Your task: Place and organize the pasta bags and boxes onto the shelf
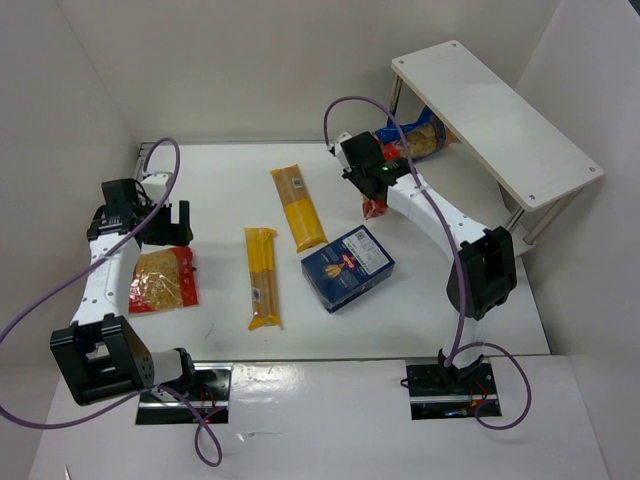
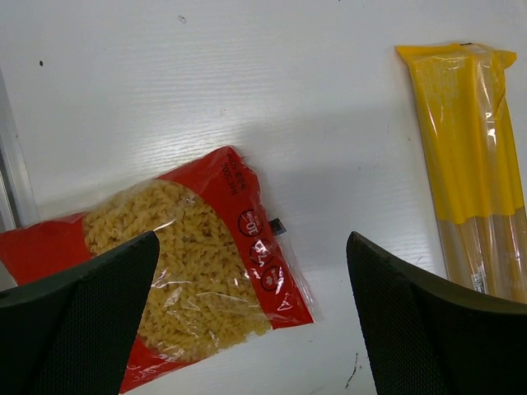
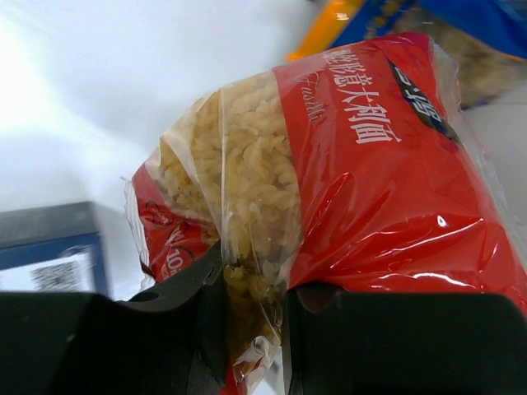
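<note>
Overhead camera behind the arms [image 1: 100, 270] spans the bench [image 1: 230, 180]; left wrist camera looks down, close, on the red bag [image 2: 189, 280] left of the blue box [image 1: 347, 267]; right wrist camera catches that box's corner.

Pasta box [image 1: 347, 267] right of a spaghetti pack [image 1: 263, 277], bag [image 1: 165, 280] far left, shelf [image 1: 495, 120] far right.

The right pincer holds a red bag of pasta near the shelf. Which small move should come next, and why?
Probably move the red bag onto the table top under the shelf, beside the blue bag. The right pincer is shut on the bag's edge, and the bag is just short of the shelf.
</note>
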Available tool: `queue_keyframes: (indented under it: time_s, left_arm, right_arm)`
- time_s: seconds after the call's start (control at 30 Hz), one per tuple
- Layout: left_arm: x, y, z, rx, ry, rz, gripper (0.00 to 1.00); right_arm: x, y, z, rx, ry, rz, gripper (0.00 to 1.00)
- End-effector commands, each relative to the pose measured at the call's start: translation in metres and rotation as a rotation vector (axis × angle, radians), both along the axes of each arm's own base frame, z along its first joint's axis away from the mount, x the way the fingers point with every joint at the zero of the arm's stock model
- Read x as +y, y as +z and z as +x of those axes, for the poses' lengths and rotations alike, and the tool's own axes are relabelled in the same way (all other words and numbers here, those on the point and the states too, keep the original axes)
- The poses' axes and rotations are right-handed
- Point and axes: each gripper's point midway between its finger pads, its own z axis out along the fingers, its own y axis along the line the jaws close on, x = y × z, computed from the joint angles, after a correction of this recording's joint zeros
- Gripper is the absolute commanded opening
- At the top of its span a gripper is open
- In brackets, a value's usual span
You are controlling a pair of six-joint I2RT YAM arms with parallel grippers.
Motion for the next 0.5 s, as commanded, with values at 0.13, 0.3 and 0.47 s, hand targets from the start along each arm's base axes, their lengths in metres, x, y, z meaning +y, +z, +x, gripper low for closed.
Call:
queue_keyframes:
  time_s: [0.13, 0.3, 0.47]
  left_arm:
    - [-0.001, 0.012, 0.000, -0.063, -0.001, -0.022, 1.00]
    - [0.004, 0.013, -0.001, -0.066, 0.012, -0.029, 1.00]
    - [0.005, 0.012, -0.003, -0.068, 0.016, -0.035, 1.00]
  right_arm:
    - [-0.040, 0.100, 0.024, -0.372, -0.144, -0.125, 0.00]
    - [-0.060, 0.097, 0.024, -0.390, -0.176, -0.268, 0.00]
    - [-0.079, 0.103, 0.027, -0.421, -0.213, -0.376, 0.00]
